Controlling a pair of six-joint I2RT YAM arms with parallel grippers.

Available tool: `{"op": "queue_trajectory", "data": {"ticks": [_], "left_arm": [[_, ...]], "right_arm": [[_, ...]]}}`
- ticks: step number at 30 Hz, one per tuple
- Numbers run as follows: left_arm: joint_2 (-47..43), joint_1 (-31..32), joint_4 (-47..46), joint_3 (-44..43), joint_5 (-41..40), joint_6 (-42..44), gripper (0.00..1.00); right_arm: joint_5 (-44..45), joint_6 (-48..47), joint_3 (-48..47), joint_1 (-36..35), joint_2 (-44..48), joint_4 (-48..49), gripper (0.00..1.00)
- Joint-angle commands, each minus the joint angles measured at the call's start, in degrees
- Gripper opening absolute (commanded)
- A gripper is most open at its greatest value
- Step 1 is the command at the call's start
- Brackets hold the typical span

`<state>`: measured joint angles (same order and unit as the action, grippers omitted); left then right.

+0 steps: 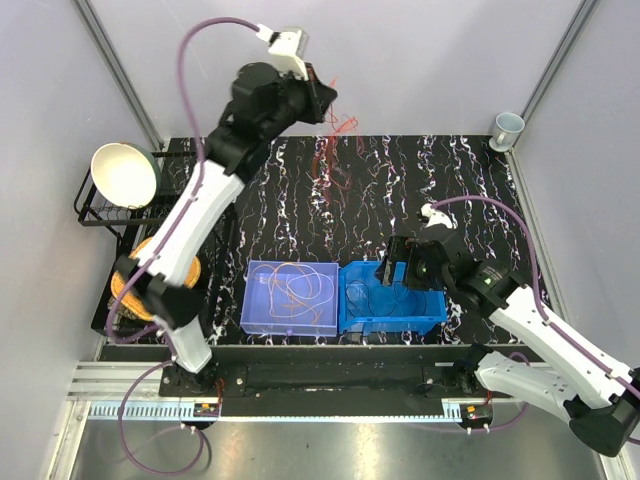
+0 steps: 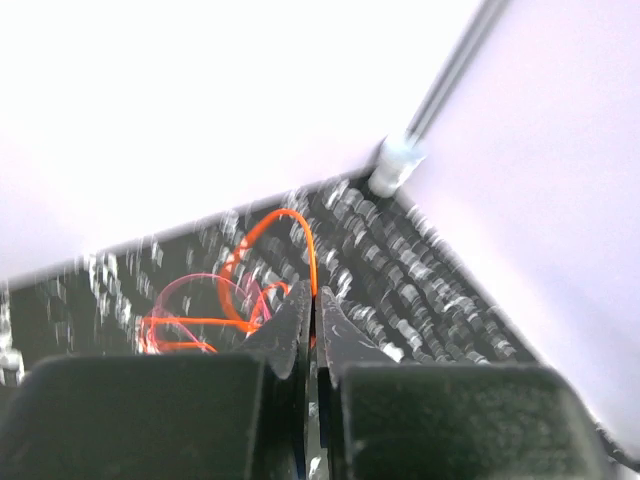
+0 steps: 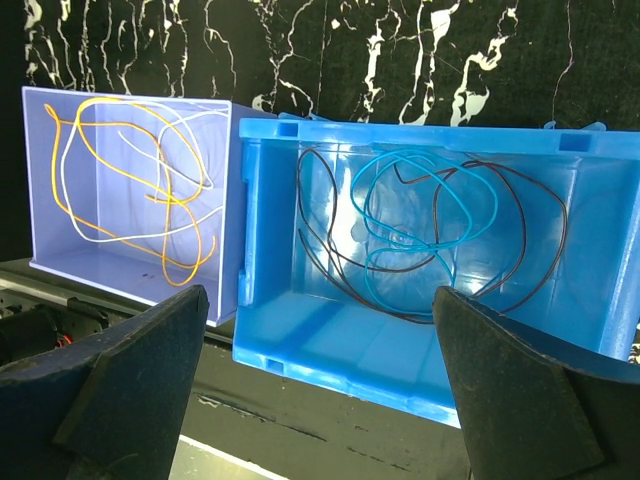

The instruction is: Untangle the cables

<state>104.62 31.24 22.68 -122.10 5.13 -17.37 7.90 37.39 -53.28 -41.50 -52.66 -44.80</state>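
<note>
While the left arm reached up over the far edge of the black marbled table (image 1: 450, 190), the left gripper (image 1: 326, 100) was pinched fully closed. From the left wrist camera, a thin orange cable (image 2: 305, 245) ran straight into the seam between the two dark jaws, so the gripper had hold of it. The cable arched up from the jaws and looped down to the left, where it met a loose tangle of red and pink cables (image 2: 185, 305). That view was blurred, and how the loops crossed could not be made out. From above, the tangle hung below the gripper and trailed onto the far middle of the table. The right gripper (image 3: 320, 300) hovered wide open and held nothing, just above two open bins that sat side by side, touching, at the near edge. The pale lilac bin (image 1: 248, 300) on the left held loose orange and white cables (image 3: 160, 195). The bright blue bin (image 1: 395, 323) on the right held light blue and dark brown cables (image 3: 440, 215) in overlapping loops. A white bowl (image 1: 125, 175) rested on a black rack at the far left, and a small cup (image 1: 507, 127) stood in the far right corner.
</note>
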Motion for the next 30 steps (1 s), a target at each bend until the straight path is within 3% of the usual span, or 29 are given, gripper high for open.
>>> {"op": "queue_trajectory", "data": {"ticks": [1,4,7,10,16,21,26,30], "left_arm": [[-6.7,0.04,-6.31,10.36,1.73,2.77,0.0],[-7.06,-0.13,-5.63,18.47,2.95,1.99,0.0],[-6.8,-0.13,-6.33,22.34,15.21,2.33,0.0],[-6.53,0.04,-5.02,21.83,19.47,3.83,0.0],[-6.71,0.04,-1.23,16.81,18.33,4.1,0.0],[-7.41,-0.04,-3.86,18.74,27.11,1.72,0.0],[-10.04,0.04,-6.5,23.22,37.93,2.68,0.0],[-12.15,0.04,-7.39,25.6,44.35,4.62,0.0]], "right_arm": [[0.1,0.06,-1.21,0.1,1.07,2.43,1.0],[-0.69,-1.26,-2.44,0.19,1.25,3.66,1.0],[-2.1,-3.19,-4.37,0.1,1.69,5.85,0.99],[-3.68,-5.48,-7.27,0.1,2.13,9.02,1.0],[-2.28,-10.31,-13.69,0.19,0.73,15.61,0.94],[-0.08,-15.31,-19.91,0.19,-3.93,20.0,0.81],[3.17,-16.73,-28.88,0.62,-8.68,20.36,0.76],[0.45,-17.25,-33.73,1.5,-11.93,19.84,0.74]]}}
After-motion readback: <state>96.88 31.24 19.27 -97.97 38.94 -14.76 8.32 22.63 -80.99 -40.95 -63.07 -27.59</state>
